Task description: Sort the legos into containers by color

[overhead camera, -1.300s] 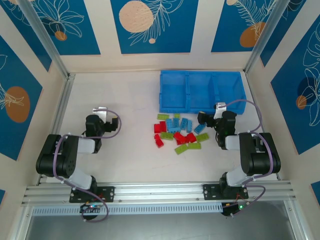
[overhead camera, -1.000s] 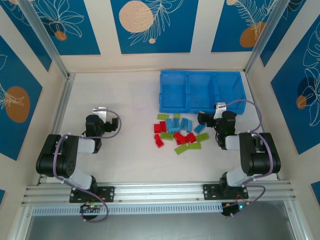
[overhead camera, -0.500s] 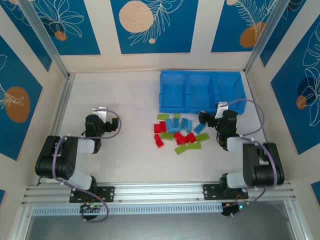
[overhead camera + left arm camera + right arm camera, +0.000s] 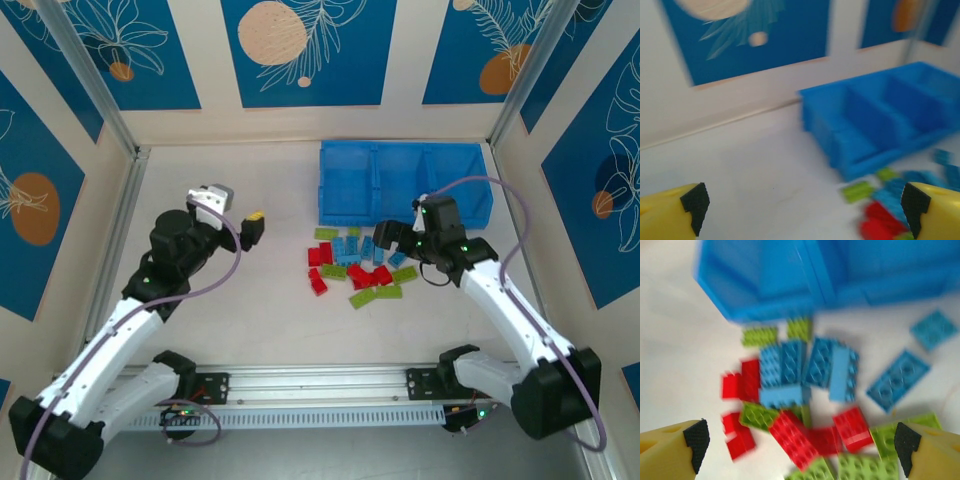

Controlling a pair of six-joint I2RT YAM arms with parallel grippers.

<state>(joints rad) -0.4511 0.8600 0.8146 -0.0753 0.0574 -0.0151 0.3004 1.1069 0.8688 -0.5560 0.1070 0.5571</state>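
Observation:
The legos (image 4: 358, 265), red, lime green and light blue, lie in a loose pile on the white table just in front of the containers, three compartments of one blue tray (image 4: 345, 185). My right gripper (image 4: 392, 240) hovers open over the pile's right side. In the right wrist view its open gripper (image 4: 801, 446) spans red bricks (image 4: 792, 437), with light blue bricks (image 4: 790, 365) and the tray (image 4: 765, 290) beyond. My left gripper (image 4: 250, 228) is open, left of the pile and apart from it. Through the left gripper (image 4: 805, 209) I see bare table, the tray (image 4: 875, 115) and blurred legos (image 4: 880, 200).
White walls with blue panels (image 4: 300, 50) close in the table on three sides. An aluminium rail (image 4: 320, 380) runs along the near edge, by the arm bases. One light blue plate (image 4: 935, 329) lies off to the right of the pile.
Both arms have unfolded from their resting pose. The left gripper rose and swung right toward the middle; the right gripper moved left over the pile. The legos have not moved.

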